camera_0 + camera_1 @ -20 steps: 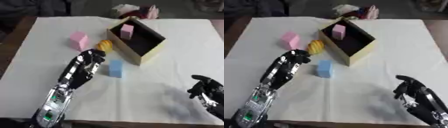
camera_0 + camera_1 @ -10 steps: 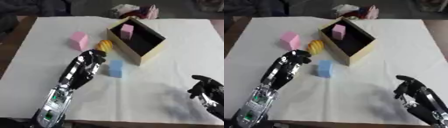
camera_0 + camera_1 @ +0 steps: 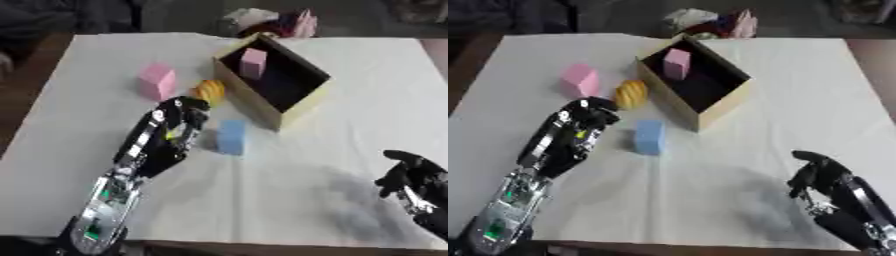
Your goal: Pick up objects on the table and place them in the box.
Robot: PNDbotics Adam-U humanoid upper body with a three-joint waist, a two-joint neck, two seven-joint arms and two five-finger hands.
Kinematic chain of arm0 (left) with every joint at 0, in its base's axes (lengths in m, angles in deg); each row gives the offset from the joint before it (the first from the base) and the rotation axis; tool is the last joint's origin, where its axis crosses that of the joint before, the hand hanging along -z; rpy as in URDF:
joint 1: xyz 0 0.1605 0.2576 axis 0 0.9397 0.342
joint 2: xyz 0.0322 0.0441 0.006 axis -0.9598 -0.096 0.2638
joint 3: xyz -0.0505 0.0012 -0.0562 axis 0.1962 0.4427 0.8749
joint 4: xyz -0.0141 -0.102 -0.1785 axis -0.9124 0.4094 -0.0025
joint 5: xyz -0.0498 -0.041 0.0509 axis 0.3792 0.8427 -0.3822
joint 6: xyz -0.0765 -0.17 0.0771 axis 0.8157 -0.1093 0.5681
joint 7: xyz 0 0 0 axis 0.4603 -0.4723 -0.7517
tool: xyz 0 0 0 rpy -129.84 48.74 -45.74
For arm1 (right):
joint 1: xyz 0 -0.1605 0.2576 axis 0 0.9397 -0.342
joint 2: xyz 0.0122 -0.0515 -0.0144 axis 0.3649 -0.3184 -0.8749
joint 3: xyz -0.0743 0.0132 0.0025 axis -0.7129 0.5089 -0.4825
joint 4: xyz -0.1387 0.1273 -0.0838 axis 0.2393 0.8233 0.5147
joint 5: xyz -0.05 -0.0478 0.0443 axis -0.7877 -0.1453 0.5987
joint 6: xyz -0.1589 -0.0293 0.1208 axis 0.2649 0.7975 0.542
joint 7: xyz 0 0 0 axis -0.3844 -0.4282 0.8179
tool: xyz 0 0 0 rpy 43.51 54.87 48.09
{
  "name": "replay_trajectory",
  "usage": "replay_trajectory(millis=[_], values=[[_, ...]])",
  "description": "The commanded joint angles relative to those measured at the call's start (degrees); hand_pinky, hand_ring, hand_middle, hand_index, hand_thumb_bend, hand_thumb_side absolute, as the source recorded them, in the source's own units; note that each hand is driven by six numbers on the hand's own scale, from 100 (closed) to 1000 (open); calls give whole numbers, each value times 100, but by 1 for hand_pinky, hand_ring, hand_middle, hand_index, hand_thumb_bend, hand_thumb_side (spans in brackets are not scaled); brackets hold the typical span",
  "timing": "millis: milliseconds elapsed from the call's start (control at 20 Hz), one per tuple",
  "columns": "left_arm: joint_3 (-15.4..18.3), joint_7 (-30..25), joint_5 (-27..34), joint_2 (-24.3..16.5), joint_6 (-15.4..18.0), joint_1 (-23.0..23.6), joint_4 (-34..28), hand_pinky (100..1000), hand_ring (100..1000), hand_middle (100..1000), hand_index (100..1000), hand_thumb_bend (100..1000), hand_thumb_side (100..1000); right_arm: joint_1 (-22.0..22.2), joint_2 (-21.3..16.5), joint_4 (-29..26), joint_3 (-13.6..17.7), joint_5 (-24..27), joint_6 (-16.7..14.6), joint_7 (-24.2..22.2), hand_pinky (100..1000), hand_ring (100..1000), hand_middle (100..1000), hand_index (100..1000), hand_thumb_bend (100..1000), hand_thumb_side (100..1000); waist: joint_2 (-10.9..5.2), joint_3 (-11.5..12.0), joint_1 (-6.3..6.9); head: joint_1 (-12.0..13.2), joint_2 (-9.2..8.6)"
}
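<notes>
At the far left of the white table [image 3: 367, 75] a pink block [image 3: 157, 81] stands on its own, well clear of everything but the robot's left arm, which comes up from the lower left corner and ends in the left hand [image 3: 179, 125] — its fingers are curled in on themselves and I see nothing held in them. Just beyond the hand's top edge, almost touching it, lies a small yellow-orange rounded object [image 3: 209, 92], tucked close against the near wall of the box. Just to the right of the hand, beside it and a little nearer the robot, stands the light blue block [image 3: 231, 136], upright, its long axis running roughly away from the robot; a narrow strip of cloth shows between it and the fingers, so they are apart. Further right and back sits the open box [image 3: 302, 103], set askew, dark inside, with one pink block [image 3: 253, 63] already standing in its far corner. Over at the lower right corner the right hand [image 3: 820, 175] rests with its fingers loosely curled, holding nothing, well apart from all the loose pieces. So the left hand is plainly the nearer one for either target — the blue block lies to its right, the yellow-orange piece straight ahead of it — and by my judgement the hand would need to uncurl before closing round either, with four objects yet to go into the box, counting the yellow one mostly hidden by the left hand
</notes>
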Motion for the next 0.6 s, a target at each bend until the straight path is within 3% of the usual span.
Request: replay_trajectory(millis=[50, 250, 600], values=[[128, -117, -213, -519, 141, -153, -331, 760, 708, 708, 795, 100, 376, -30, -120, -58, 35, -17, -1, 23, 682, 469, 490, 841, 100, 374, -94, -14, 26, -18, -26], [110, -438, -555, -1082, 440, -339, -363, 780, 727, 734, 836, 100, 260, -20, -172, -55, 51, -38, -3, 34, 682, 469, 490, 840, 100, 372, -123, -40, 107, -30, -5], [-181, -1069, -1187, -2110, 358, -916, 154, 788, 742, 760, 881, 100, 259, 3, -240, -47, 72, -72, -8, 50, 682, 469, 490, 839, 100, 369, -164, -84, 202, -48, 25]])
